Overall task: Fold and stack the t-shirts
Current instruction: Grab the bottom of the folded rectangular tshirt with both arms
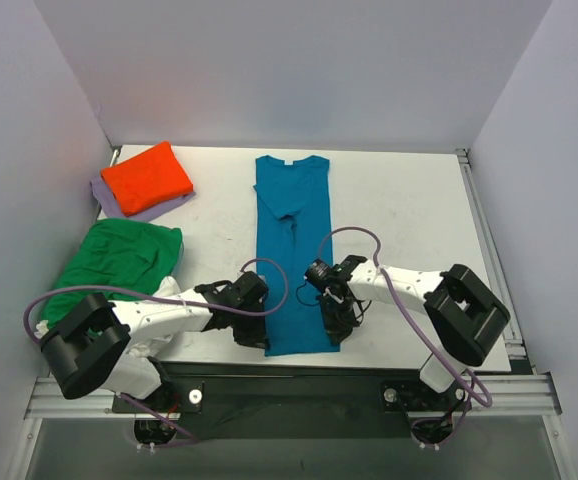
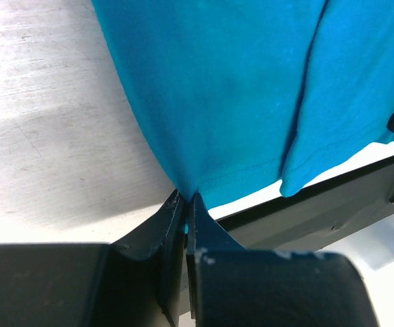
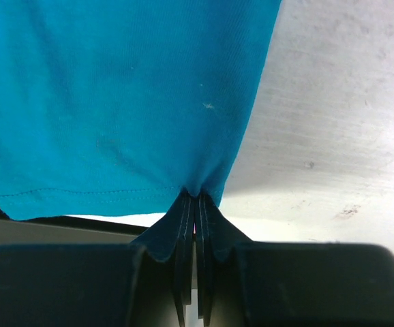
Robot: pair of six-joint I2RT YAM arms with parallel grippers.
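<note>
Slippage is the chief risk, since each gripper has only a thin bite of hem. The teal-blue t-shirt lies in the middle of the table as a long narrow strip, with its collar at the far end, its hem at the near edge and its sides turned in. The left gripper is clamped on the hem's left corner and the right gripper on its right corner. In both wrist views the cloth puckers into closed jaws right at the stitched edge.

A quick lift toward the collar could pull a corner free and drop that side. I cannot tell whether each pinch holds every layer. If one holds only the top layer, the turned-in flap seen in the left wrist view may fall open. If the arms travel unevenly, the cross-fold would land skewed.

The crumpled green t-shirt lies just beside the left arm, and a wide elbow swing might drag it. The orange t-shirt, folded on the lavender t-shirt, sits well apart at the far left.
</note>
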